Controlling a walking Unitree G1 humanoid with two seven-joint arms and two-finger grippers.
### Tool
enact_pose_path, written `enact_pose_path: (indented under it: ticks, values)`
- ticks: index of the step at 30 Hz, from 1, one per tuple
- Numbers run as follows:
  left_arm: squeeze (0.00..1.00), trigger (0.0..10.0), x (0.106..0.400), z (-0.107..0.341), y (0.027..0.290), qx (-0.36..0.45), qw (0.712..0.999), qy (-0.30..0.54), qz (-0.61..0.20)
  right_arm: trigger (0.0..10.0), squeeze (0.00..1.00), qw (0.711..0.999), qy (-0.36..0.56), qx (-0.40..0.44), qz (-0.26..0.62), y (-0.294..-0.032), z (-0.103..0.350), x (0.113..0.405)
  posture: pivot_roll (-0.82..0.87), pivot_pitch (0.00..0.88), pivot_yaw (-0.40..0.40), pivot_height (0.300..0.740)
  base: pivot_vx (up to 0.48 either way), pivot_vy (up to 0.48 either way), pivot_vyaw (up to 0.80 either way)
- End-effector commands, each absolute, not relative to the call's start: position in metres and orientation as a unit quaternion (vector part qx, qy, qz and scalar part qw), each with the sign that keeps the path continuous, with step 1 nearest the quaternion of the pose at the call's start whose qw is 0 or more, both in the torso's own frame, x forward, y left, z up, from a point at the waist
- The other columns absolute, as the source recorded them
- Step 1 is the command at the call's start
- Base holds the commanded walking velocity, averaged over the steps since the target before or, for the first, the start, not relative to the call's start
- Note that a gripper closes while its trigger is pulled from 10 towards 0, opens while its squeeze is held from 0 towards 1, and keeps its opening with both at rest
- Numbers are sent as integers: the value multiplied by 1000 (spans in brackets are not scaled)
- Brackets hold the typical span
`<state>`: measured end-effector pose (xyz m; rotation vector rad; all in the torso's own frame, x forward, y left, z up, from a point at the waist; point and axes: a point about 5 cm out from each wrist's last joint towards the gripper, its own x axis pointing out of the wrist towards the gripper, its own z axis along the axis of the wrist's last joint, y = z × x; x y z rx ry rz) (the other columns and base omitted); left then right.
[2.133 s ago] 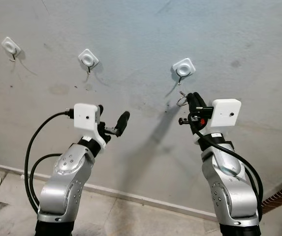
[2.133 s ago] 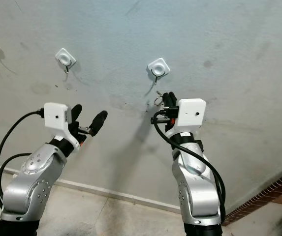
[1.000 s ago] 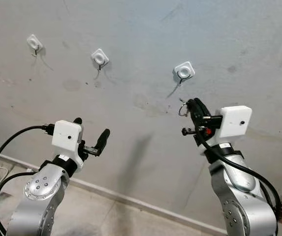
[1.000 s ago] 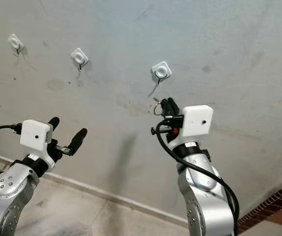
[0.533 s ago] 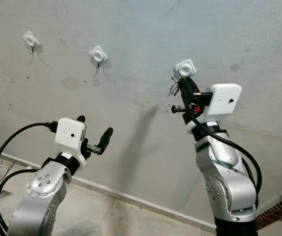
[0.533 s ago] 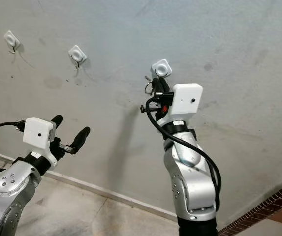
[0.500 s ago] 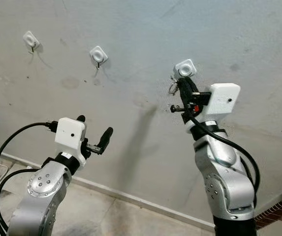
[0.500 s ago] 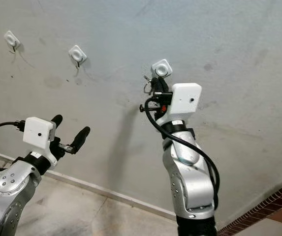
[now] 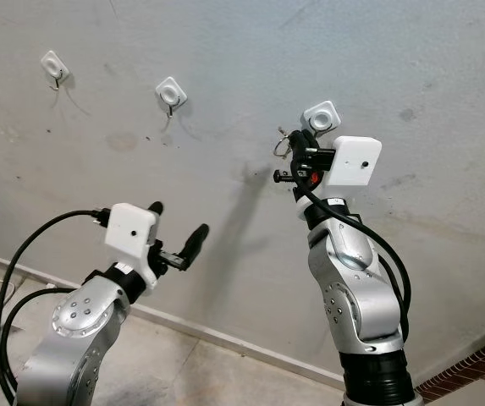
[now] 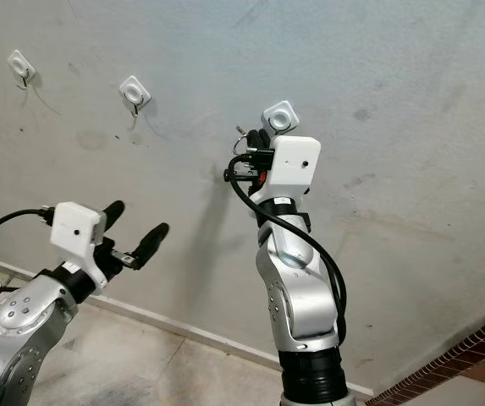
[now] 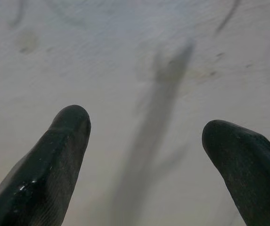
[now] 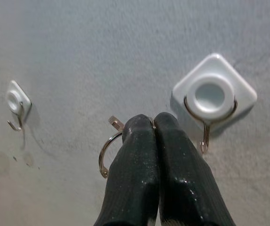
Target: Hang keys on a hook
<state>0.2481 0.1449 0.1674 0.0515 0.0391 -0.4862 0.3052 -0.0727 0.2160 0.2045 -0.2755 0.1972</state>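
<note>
The left gripper (image 9: pixel 177 244) hung before the rough grey plaster wall (image 9: pixel 225 51), its rounded black fingers (image 11: pixel 54 160) spread wide and empty. The right gripper (image 12: pixel 154 123) had its fingers pressed together on a thin metal key ring (image 12: pixel 104 153), which curved out beside them. A square white hook (image 12: pixel 213 94) with a wire loop sat just beside the fingertips, apart from the ring

A plain room in a home: a scuffed grey wall (image 9: pixel 225 76) carries three white hooks (image 9: pixel 172 91), and below them a pale skirting (image 9: pixel 225 338) meets a worn floor (image 9: pixel 183 372).
</note>
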Motion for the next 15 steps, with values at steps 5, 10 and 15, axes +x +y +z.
enact_pose_path:
  ticks: [5, 10, 15]
  values:
    - [0, 10000, 247, 185, 129, 39, 952, -6, -303, 10000, 0, 980, -146, 99, 89, -73, 218, 308, 244, 0, -33, 740, 0, 0, 0]
    - [0, 10000, 246, 190, 121, 45, 943, -12, -330, 10000, 0, 981, -151, 97, 79, -73, 219, 310, 238, 0, -28, 740, 0, 0, 0]
    - [0, 10000, 246, 190, 121, 45, 943, -11, -330, 10000, 0, 979, -159, 103, 72, -71, 224, 315, 242, 0, -29, 740, 0, 0, 0]
